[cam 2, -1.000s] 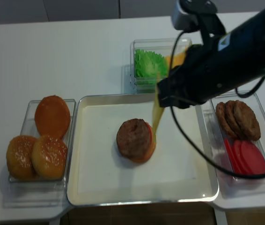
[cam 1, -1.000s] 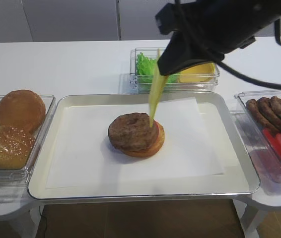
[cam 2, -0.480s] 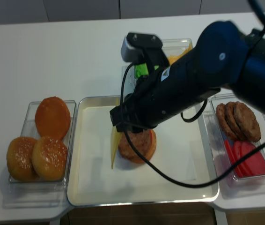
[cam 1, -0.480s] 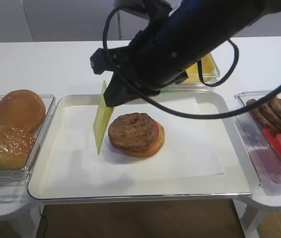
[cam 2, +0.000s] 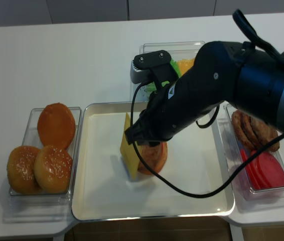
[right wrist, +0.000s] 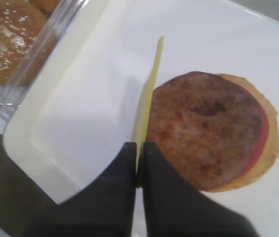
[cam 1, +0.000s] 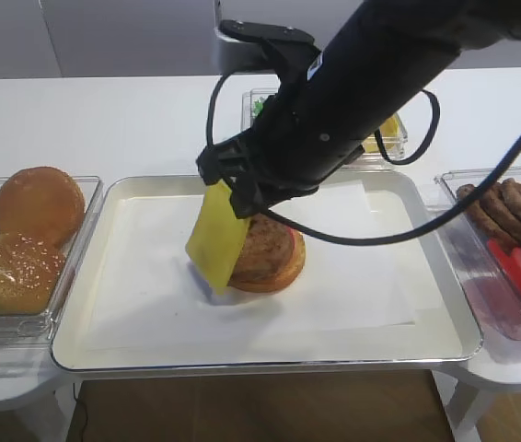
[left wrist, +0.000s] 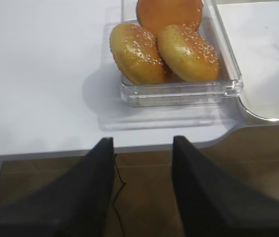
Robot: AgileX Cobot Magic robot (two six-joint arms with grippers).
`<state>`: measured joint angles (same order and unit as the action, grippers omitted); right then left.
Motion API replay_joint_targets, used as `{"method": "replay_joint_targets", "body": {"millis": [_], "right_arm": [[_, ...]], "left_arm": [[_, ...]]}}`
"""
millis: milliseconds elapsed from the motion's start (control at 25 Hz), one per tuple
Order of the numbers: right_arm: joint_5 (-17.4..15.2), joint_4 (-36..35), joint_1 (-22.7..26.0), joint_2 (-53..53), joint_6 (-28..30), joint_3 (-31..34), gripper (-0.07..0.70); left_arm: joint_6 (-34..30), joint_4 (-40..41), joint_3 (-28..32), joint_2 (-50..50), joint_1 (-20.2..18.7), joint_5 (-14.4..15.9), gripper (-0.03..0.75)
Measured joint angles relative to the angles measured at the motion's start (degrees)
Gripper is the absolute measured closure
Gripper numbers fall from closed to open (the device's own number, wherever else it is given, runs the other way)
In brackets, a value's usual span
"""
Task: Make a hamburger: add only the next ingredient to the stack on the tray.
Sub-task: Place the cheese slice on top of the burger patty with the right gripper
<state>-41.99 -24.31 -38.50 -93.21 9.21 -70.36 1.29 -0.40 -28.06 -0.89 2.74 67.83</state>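
Note:
My right gripper (right wrist: 139, 148) is shut on one corner of the yellow cheese slice (cam 1: 216, 241). The slice hangs tilted just left of the stack, its lower edge near the tray liner. In the right wrist view the cheese slice (right wrist: 149, 94) shows edge-on beside the brown patty (right wrist: 203, 128). Tomato and the bottom bun peek out under the patty's right side. The stack (cam 1: 268, 253) sits mid-tray on the cream tray (cam 1: 270, 366), half hidden by the arm in the realsense view. My left gripper (left wrist: 142, 143) stands open and empty off the table's front edge.
A clear container of whole buns (cam 1: 21, 239) stands left of the tray. At the right, another container (cam 1: 518, 239) holds patties and tomato slices. A back container (cam 2: 182, 65) with lettuce and cheese is mostly hidden behind the right arm.
The right arm swung the cheese from the stack's right side across to its left. The slice then turned from edge-on to broadside and came down against the patty's left side.

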Motion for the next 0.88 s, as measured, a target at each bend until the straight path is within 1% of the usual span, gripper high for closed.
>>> {"method": "replay_joint_targets", "body": {"millis": [160,280,440,600,800,880], "right_arm": [[0.0,5.5,0.0,-0.3,-3.0,0.0,0.595],[0.0,8.0,0.0,-0.3,-4.6,0.0,0.595],[-0.1,11.7,0.0,-0.9,-8.2,0.0,0.595],[-0.8,12.4,0.0,-2.2,-9.2,0.0,0.595],[-0.9,12.7,0.0,-3.3,-9.2,0.0,0.595],[-0.9,13.8,0.0,-3.4,-10.1,0.0,0.595]], "left_arm": [[0.0,0.0,0.0,0.0,0.0,0.0,0.422],[0.0,0.0,0.0,0.0,0.0,0.0,0.422],[0.0,0.0,0.0,0.0,0.0,0.0,0.422],[0.0,0.0,0.0,0.0,0.0,0.0,0.422],[0.0,0.0,0.0,0.0,0.0,0.0,0.422],[0.0,0.0,0.0,0.0,0.0,0.0,0.422]]}}
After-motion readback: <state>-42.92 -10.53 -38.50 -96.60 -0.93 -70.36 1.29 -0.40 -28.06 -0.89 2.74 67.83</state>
